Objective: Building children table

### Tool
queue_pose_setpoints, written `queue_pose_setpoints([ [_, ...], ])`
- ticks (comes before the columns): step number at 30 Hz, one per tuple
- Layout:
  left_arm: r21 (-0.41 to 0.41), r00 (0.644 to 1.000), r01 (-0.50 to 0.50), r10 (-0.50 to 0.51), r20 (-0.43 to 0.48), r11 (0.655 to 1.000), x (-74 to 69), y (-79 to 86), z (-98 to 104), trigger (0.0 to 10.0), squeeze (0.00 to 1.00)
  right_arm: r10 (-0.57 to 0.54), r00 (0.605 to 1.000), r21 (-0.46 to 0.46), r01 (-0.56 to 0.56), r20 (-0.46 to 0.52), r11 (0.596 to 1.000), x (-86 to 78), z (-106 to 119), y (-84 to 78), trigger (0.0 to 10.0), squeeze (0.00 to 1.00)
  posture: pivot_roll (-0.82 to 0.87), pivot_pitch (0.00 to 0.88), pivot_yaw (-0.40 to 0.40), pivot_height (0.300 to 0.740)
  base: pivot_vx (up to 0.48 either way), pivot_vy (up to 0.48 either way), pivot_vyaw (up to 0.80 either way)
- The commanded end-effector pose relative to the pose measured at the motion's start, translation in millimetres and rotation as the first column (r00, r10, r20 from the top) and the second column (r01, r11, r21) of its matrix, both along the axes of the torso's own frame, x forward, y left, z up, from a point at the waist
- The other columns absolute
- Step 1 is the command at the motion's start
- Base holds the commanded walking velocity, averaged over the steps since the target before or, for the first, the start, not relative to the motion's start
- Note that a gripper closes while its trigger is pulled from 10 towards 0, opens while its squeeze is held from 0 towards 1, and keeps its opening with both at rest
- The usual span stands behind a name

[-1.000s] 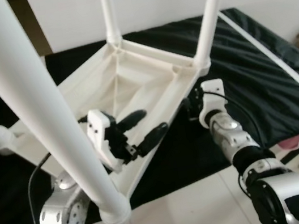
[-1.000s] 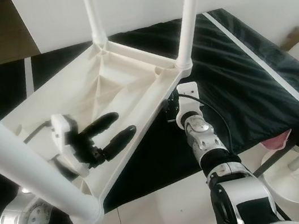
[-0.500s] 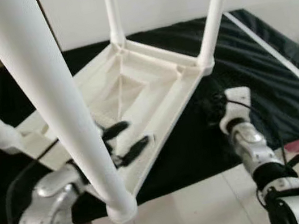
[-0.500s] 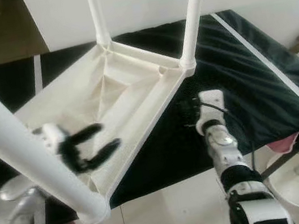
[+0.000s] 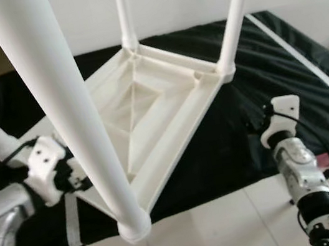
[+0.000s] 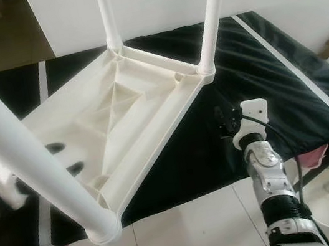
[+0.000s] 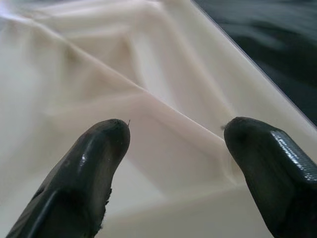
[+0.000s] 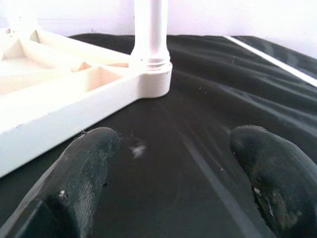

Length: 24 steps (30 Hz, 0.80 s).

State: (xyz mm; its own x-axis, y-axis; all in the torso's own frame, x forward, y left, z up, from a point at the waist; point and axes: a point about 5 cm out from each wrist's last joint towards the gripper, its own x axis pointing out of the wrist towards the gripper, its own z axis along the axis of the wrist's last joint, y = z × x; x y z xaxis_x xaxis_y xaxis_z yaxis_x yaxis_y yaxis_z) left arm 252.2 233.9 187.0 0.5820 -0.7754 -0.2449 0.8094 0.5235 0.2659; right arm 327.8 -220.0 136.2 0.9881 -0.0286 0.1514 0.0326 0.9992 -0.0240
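Table (image 5: 149,109) lies upturned on the black cloth (image 5: 282,71), legs cut off above. Left gripper (image 7: 173,168) gapes wide over its near-left underside; right gripper (image 8: 173,173), wide, hovers beside its right edge.

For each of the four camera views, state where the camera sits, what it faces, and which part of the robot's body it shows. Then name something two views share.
Left eye: on the head, looking down at the upturned table; both arms.
Right eye: beside it, same scene.
Left wrist: on the left arm, facing the table's underside; open left end effector.
Right wrist: on the right arm, facing the black cloth and one table leg; open right end effector.
Shared: the table.
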Motion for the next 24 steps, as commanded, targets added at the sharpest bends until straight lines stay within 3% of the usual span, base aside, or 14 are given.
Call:
queue_pose_setpoints([
  [1,0.015,0.996,0.062,-0.061,-0.059,0.998,-8.0,2.0,-5.1,10.0,0.0,0.001,1.0,0.005,-0.001,-0.019,1.0,-3.7,-3.6,-2.4,10.0,0.0,0.07,0.103,-0.04,0.74,0.0,0.0,0.0],
  [4,0.027,0.994,0.071,-0.069,-0.082,0.997,-10.5,4.0,-6.9,10.0,0.0,0.003,1.0,0.005,-0.003,-0.018,1.0,-4.4,-3.4,-2.5,10.0,0.0,0.08,0.103,-0.042,0.74,0.0,0.0,0.0],
  [5,0.076,0.982,0.113,-0.1,-0.162,0.991,-21.2,10.0,-13.9,10.0,0.0,0.012,1.0,0.003,-0.012,-0.017,1.0,-4.4,-2.4,-0.8,10.0,0.0,0.08,0.103,-0.046,0.74,0.0,0.0,0.0],
  [13,0.128,0.964,0.165,-0.133,-0.23,0.978,-33.1,23.6,-16.0,10.0,0.0,0.036,0.999,0.002,-0.036,-0.028,0.999,-3.6,-0.2,3.9,10.0,0.0,0.09,0.101,-0.058,0.74,0.0,0.0,0.0],
  [24,0.241,0.974,0.164,-0.118,-0.195,0.957,-33.0,27.2,-18.8,10.0,0.0,0.065,0.997,0.003,-0.065,-0.037,0.998,0.3,1.4,10.1,10.0,0.0,0.11,0.108,-0.069,0.74,0.0,0.0,0.0],
])
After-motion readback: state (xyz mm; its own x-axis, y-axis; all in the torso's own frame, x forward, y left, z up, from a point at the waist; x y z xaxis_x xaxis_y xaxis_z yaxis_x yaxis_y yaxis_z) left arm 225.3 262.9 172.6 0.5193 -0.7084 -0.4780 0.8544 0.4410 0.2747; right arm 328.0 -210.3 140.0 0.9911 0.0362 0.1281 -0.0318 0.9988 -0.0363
